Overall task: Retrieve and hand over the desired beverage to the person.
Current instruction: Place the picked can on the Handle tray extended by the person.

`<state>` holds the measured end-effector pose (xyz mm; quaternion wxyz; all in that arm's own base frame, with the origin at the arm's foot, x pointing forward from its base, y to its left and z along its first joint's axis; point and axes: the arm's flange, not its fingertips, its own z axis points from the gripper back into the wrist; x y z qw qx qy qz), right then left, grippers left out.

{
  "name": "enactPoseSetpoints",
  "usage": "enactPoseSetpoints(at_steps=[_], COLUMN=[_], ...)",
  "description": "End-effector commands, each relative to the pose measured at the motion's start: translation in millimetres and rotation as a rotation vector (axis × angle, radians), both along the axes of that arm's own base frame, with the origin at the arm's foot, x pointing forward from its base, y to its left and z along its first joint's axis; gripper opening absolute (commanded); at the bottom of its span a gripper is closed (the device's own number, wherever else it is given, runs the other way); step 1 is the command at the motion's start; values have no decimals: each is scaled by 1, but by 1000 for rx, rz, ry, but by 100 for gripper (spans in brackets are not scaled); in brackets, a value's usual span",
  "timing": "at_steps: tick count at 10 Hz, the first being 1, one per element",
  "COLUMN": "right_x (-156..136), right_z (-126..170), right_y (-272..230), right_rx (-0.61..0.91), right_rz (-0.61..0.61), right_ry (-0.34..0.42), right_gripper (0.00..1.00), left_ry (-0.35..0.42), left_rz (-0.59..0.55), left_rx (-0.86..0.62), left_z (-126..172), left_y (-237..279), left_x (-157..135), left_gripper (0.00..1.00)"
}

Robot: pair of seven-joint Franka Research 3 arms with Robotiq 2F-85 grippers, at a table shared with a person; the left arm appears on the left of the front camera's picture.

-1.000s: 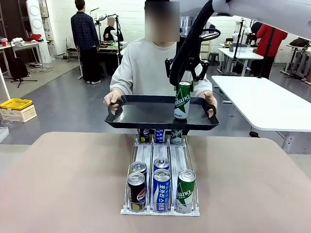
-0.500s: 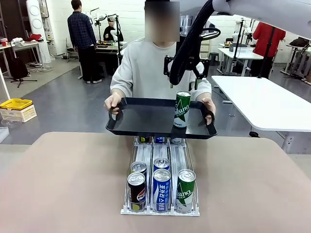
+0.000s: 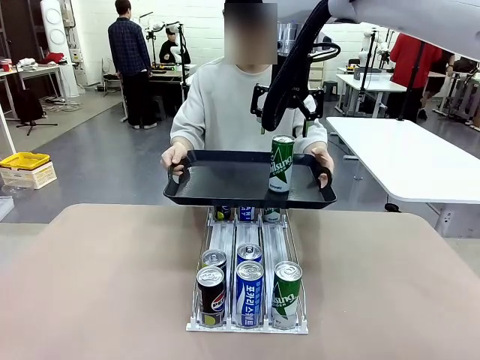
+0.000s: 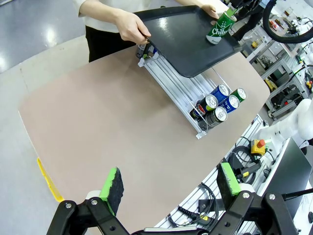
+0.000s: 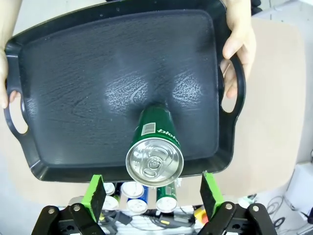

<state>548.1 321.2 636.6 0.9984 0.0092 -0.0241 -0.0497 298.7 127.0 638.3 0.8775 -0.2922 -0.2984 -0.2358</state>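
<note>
A green Chilsung can stands upright on a black tray that the person in the light grey sweatshirt holds by both handles above the table's far edge. My right gripper hangs open just above the can, not touching it; from the right wrist camera the can's top sits between and beyond the green pads, over the tray. My left gripper is open and empty high over the table, with the can and tray far off.
A white gravity-feed rack holds Pepsi, blue and green cans in three lanes, running under the tray. A white table stands at right. People stand in the background by other benches.
The right gripper has let go of the green can and risen slightly. The person lowered and steadied the tray with the can standing on it.
</note>
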Motion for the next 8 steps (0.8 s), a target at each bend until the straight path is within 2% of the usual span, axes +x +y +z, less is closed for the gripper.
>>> enactPoseSetpoints(at_steps=[1, 2, 4, 5, 6, 8], right_x=[-5, -21, -86, -113, -134, -163], right_z=[5, 16, 72, 93, 104, 101], right_y=[-2, 0, -20, -42, -70, -133], right_rx=[9, -5, 5, 15, 75, 183], right_rz=[19, 31, 103, 95, 189, 340], right_ry=[17, 19, -162, -215, -269, -374], right_gripper=[100, 100, 100, 100, 100, 100], left_ry=[-18, -18, -18, -18, -18, -18], left_rz=[-20, -20, -20, -20, -20, -20], left_rx=[-8, -8, -8, -8, -8, -8], left_z=[-1, -1, -1, -1, -1, -1], left_y=[1, 1, 1, 1, 1, 1], left_x=[-1, -1, -1, -1, -1, -1], left_gripper=[100, 100, 100, 100, 100, 100])
